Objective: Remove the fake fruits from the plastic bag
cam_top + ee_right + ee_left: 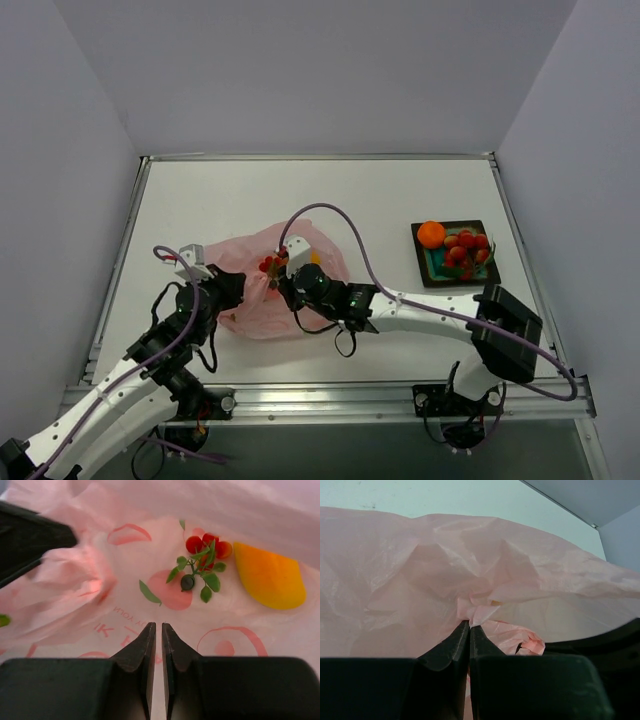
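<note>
One translucent pink plastic bag (262,290) is lying on the white table (350,195). The left hand (469,626) is pinching a fold of it. The right hand (158,626) is hovering over it, fingers pressed nearly together. Inside are showing one red berry bunch (205,547) and, at its 3 o'clock, one yellow-orange wedge (270,577). At the bag's 3 o'clock, one teal tray (434,264) is carrying one orange ball (431,234).

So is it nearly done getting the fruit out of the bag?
About halfway, it looks like. Done: an orange and a red bunch already sit in the tray. In hand: the left gripper pinches the bag, and the right gripper is at its mouth, fingers together, holding no fruit. Left: a red berry sprig and a yellow-orange piece lie inside.
</note>
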